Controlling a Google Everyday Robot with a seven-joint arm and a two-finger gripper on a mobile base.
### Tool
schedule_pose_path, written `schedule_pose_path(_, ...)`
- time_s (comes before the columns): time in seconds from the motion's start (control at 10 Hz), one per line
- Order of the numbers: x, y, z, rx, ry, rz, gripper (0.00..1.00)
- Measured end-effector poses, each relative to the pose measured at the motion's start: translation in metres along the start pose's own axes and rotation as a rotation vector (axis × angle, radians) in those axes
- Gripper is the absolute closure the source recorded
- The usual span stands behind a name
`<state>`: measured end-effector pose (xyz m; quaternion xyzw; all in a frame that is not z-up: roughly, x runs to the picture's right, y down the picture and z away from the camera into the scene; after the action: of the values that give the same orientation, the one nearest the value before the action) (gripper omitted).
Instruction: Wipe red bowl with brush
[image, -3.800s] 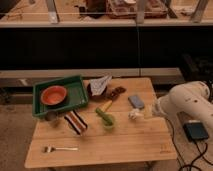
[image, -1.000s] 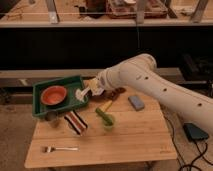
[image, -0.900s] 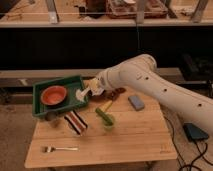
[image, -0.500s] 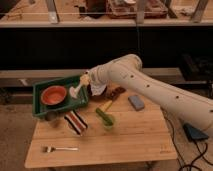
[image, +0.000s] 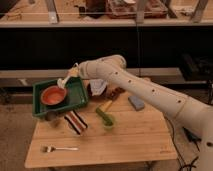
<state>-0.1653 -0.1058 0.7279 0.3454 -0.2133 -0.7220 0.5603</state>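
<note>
The red bowl (image: 53, 95) sits in the left part of a green tray (image: 76, 100) at the table's back left. My gripper (image: 74, 73) hangs over the tray's back edge, just up and to the right of the bowl. It is shut on the brush (image: 64, 82), whose pale handle slants down to the left. The brush's lower end is at the bowl's back right rim. I cannot tell whether it touches the bowl.
On the wooden table (image: 135, 137) there are a small green cup (image: 108, 121) with a yellow-green utensil (image: 104, 107), a striped object (image: 75, 122), a metal fork (image: 57, 148), a blue sponge (image: 136, 103) and a white packet (image: 99, 86). A dark shelf stands behind.
My arm has swung from the right side across the table to the tray. In the last half second the gripper has moved further left and up, over the tray by the bowl.
</note>
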Motion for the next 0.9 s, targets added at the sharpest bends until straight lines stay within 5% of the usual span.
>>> schedule_pose_path(0.2,0.002,-0.013,0.027,0.027,-0.001,-0.025,1.00)
schedule_pose_path(0.9,-0.012,-0.031,0.064,0.044,-0.025,-0.059,1.00)
